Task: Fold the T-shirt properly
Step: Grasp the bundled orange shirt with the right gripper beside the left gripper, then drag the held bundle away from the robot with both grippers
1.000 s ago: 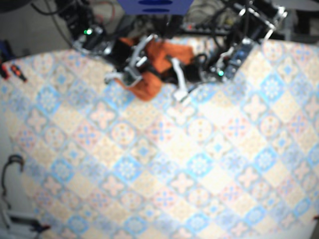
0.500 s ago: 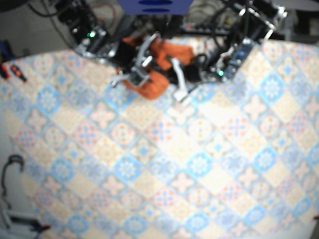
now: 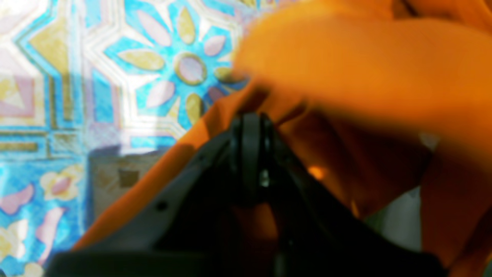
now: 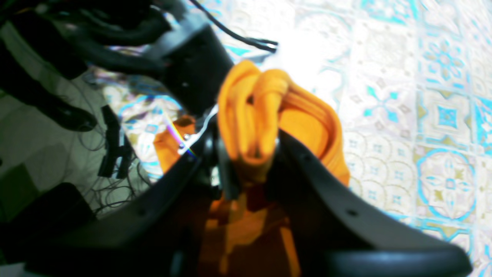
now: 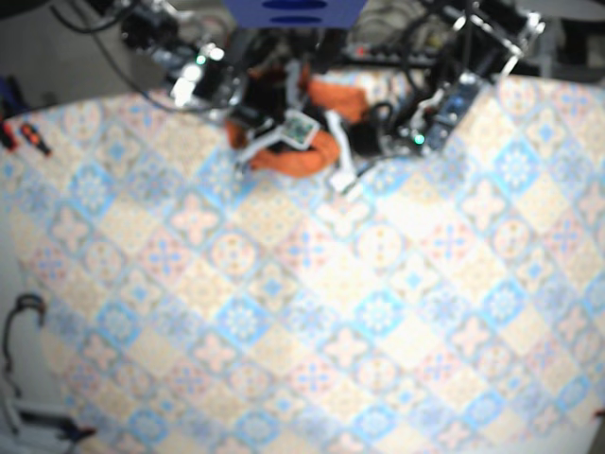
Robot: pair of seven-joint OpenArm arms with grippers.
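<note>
The orange T-shirt (image 5: 319, 157) lies bunched in a small heap at the far middle of the patterned table. My right gripper (image 5: 284, 132) is over the heap's left side. In the right wrist view, that gripper (image 4: 250, 161) is shut on a thick, rolled bundle of the T-shirt (image 4: 307, 127). My left gripper (image 5: 342, 172) sits at the heap's right side. In the left wrist view its fingertips (image 3: 250, 127) are pressed together on a fold of the T-shirt (image 3: 365, 57), which drapes around them.
A tiled-pattern cloth (image 5: 359, 312) covers the table. Red-handled tools (image 5: 28, 137) lie at the far left edge. Cables and arm bases crowd the back edge beside a blue object (image 5: 293, 11). A dark cable loop (image 5: 24, 317) hangs off the near left.
My right gripper has carried its part of the T-shirt rightward and toward the back, bunching the heap tighter against the left gripper. The left arm has stayed put.
</note>
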